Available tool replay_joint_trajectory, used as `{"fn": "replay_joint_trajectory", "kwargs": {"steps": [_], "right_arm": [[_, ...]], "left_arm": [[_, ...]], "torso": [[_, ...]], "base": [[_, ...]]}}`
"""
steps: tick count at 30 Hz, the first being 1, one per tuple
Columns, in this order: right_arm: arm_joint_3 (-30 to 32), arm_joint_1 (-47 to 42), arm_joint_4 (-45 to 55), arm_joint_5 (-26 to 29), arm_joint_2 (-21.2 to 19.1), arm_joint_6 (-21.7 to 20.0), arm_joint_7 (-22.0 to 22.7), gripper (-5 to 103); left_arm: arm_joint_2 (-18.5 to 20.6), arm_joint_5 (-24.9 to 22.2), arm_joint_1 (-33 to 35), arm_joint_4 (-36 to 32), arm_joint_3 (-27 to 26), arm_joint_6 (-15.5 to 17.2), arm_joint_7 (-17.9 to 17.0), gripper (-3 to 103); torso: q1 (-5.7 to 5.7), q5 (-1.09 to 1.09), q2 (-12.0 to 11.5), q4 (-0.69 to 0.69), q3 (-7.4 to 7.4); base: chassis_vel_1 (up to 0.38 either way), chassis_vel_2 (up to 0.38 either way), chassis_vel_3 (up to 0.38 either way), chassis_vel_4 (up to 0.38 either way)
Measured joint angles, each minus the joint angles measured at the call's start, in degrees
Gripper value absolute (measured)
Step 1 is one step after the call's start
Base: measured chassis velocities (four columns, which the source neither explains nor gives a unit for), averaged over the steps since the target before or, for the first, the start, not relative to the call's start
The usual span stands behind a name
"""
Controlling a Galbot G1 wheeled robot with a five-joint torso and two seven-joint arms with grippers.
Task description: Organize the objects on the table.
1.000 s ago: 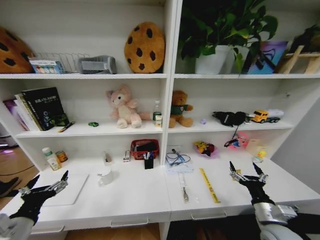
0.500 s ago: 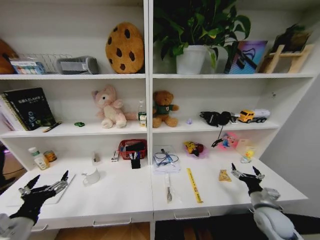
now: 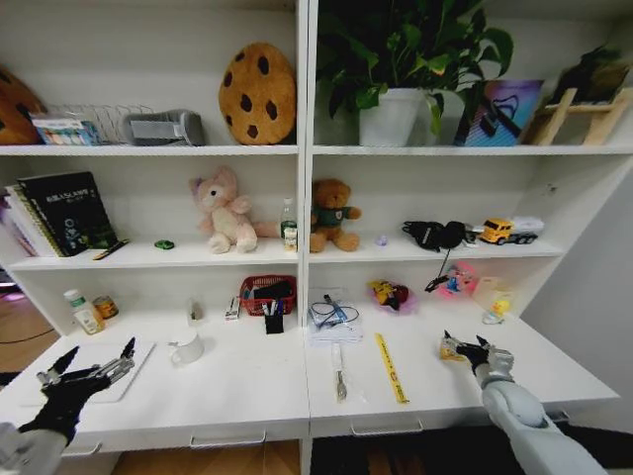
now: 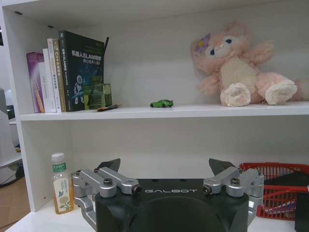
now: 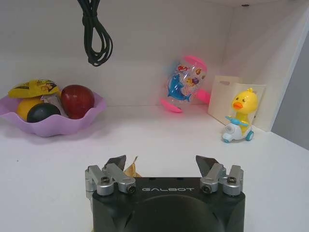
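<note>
On the white table (image 3: 247,396), a small orange snack packet (image 3: 448,349) lies at the right. My right gripper (image 3: 465,341) stands open right at it. In the right wrist view the packet (image 5: 131,169) peeks out beside one finger of the open gripper (image 5: 161,162); contact cannot be told. My left gripper (image 3: 99,349) hovers open over the thin laptop (image 3: 129,374) at the table's left end, and the left wrist view shows it open (image 4: 165,166). A black pen cup (image 3: 271,319), a yellow ruler (image 3: 389,366) and a pen (image 3: 338,371) lie mid-table. The green toy car (image 4: 161,103) sits on the shelf above.
A white mug (image 3: 186,348), red basket (image 3: 265,292), bottle (image 3: 84,312) and notebook with cables (image 3: 334,319) stand on the table. A purple fruit bowl (image 5: 53,126), pink toy (image 5: 186,84) and duck toy (image 5: 237,118) stand by the back wall. A black cable (image 5: 96,34) hangs down.
The head camera has shifted slightly. My right gripper has moved left and closed in on the orange packet. The left arm has held still.
</note>
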Motion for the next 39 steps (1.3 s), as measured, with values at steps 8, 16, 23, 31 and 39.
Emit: {"fn": "replay_joint_trajectory", "kwargs": {"steps": [8, 16, 23, 31, 39], "right_arm": [[-0.83, -0.26, -0.36, -1.75, 0.78, 0.66, -1.11, 62], [-2.02, 0.67, -1.26, -2.08, 1.00, 1.38, -2.39, 28], [-2.36, 0.81, -1.23, -2.17, 1.02, 1.39, -3.71, 7], [-2.32, 0.76, 2.11, -1.37, 0.02, 1.23, -4.05, 0], [-12.97, 19.17, -1.30, 1.52, -1.09, -1.07, -3.33, 0]], "left_arm": [[0.00, 0.00, 0.00, 0.00, 0.00, 0.00, -0.01, 100], [0.00, 0.00, 0.00, 0.00, 0.00, 0.00, -0.01, 100], [0.00, 0.00, 0.00, 0.00, 0.00, 0.00, -0.02, 100], [0.00, 0.00, 0.00, -0.01, 0.00, 0.00, -0.01, 100], [0.01, 0.00, 0.00, 0.00, 0.00, 0.00, -0.02, 100]], "torso": [[0.00, -0.01, 0.00, 0.01, 0.00], [0.00, -0.01, 0.00, 0.01, 0.00], [0.00, -0.01, 0.00, 0.01, 0.00], [0.00, 0.00, 0.00, 0.00, 0.00], [0.00, -0.01, 0.00, 0.03, 0.00]], "base": [[0.000, 0.000, 0.000, 0.000], [0.000, 0.000, 0.000, 0.000], [0.000, 0.000, 0.000, 0.000], [0.000, 0.000, 0.000, 0.000], [0.000, 0.000, 0.000, 0.000]]}}
